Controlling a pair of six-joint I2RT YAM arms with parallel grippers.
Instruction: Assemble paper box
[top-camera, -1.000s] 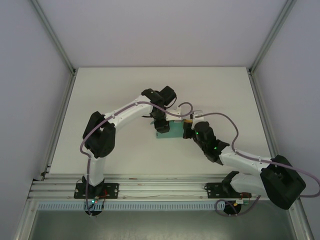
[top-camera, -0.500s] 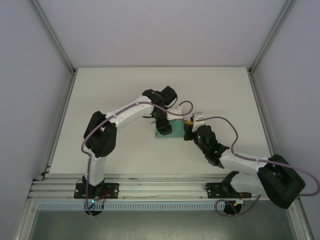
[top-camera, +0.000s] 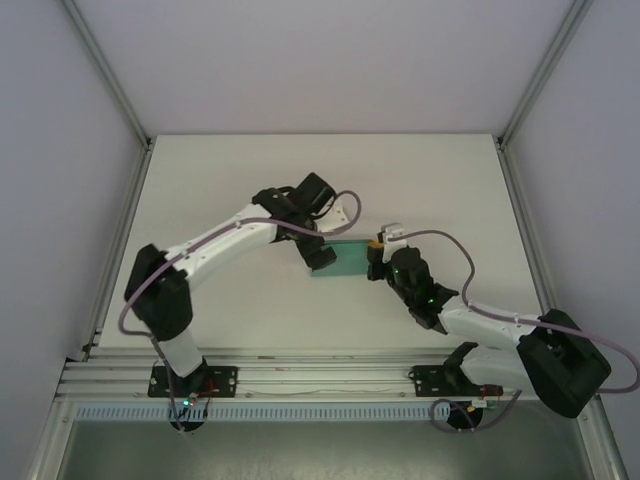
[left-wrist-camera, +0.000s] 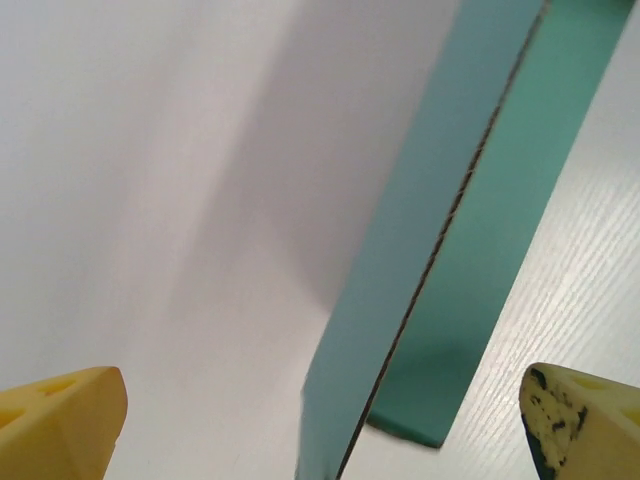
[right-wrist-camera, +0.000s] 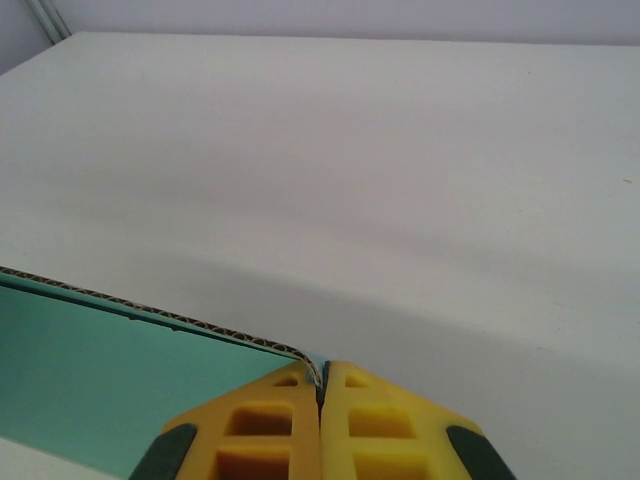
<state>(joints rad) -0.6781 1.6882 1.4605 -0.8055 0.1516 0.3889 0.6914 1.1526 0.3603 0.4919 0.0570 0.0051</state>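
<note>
The right jaws are pressed together, their yellow pads (right-wrist-camera: 250, 430) pinching a corner of the paper box (right-wrist-camera: 100, 370) at its 3 o'clock side, probably to anchor the card for folding. The left jaws stand spread wide at the box's 9 o'clock side, the left pads (left-wrist-camera: 60, 420) clear of the raised teal panel ahead. The box sits partly folded near the middle of the table (top-camera: 250, 180), between both wrists.

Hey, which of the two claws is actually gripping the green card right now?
The right claw: it is shut on a corner of the paper box. The left claw is open, fingers wide apart, gripping nothing.
</note>
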